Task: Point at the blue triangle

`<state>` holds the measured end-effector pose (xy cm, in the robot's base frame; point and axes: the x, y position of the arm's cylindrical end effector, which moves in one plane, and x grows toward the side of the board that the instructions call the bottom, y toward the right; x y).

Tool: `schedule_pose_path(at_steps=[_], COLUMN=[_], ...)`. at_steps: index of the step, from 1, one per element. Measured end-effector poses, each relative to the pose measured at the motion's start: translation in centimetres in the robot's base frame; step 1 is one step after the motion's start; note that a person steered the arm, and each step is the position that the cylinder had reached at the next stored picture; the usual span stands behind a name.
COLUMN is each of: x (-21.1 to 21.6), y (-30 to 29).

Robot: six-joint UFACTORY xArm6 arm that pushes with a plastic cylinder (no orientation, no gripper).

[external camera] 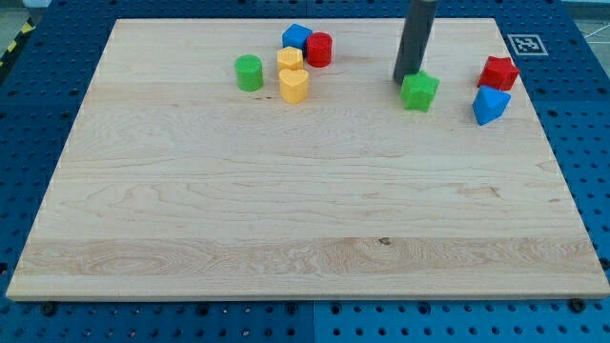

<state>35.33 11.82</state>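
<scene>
your tip (404,78) touching green block (419,91), view's left of blue triangle (490,105); no fingers on rod.

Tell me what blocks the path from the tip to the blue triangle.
My tip sits just left of the green star, which lies between it and the blue triangle at the view's right.

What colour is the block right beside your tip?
Green, a star-like block touching my tip; the camera view shows it.

My tip (404,78) touches the green block (419,91); bare board separates that from the blue triangle (490,105), red block (498,72) just behind.
</scene>
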Motion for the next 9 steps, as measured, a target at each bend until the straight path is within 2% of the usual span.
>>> schedule_pose_path(at_steps=[2,3,4,5,6,8,9], x=[16.2,18.9,19.8,18.6,12.1,9.6,6.4], y=[-5.4,-4.9,3.3,14.5,18.2,17.6,16.8])
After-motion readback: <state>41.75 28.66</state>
